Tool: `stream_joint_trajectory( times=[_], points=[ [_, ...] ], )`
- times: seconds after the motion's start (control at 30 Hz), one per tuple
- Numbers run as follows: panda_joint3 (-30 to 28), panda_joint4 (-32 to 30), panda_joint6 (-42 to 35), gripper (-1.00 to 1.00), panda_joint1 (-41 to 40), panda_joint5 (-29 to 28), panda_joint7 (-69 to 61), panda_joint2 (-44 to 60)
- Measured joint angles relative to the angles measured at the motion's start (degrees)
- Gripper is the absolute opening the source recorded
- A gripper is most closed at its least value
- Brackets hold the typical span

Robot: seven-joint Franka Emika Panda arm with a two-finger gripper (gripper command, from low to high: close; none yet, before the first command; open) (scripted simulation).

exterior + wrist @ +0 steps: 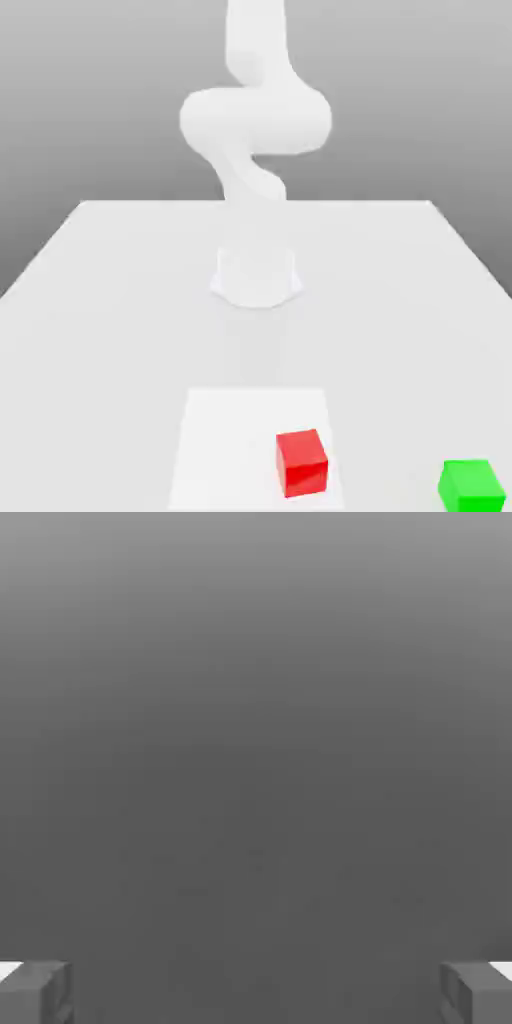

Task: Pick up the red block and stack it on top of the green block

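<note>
Exterior view is showing the red block [302,463] lying untouched, well apart from the green block [470,485]; my gripper [256,992] is spreading wide, holding nothing, so everything is remaining.

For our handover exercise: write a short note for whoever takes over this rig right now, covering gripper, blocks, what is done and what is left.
Gripper: open, holding nothing, fingers spread wide in the hand view.
Red block: on the white table, on a paler square patch.
Green block: on the table, toward the exterior view's right of the red block, apart from it.
Done: nothing yet.
Left: grasp red block, lift it, stack it on green block.
</note>
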Motion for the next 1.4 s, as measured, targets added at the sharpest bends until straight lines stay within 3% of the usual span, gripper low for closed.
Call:
stream_joint_trajectory(
  times=[0.77, 0.93, 0.97, 1.2, 1.4],
  points=[
    [2.11, -11.72, 20.16, 0.00, 3.58, -0.83, -3.96, 48.13],
    [1.65, -10.97, 27.99, 0.00, 4.04, -1.70, -3.54, 58.51],
    [1.46, -10.71, 29.52, -1.00, 4.20, -1.87, -3.40, 60.32],
    [1.48, -10.67, 29.79, -1.00, 4.17, -2.02, -3.27, 60.65],
    [3.26, -10.82, 20.76, -1.00, 4.20, -1.49, -4.92, 51.48]
  ],
)
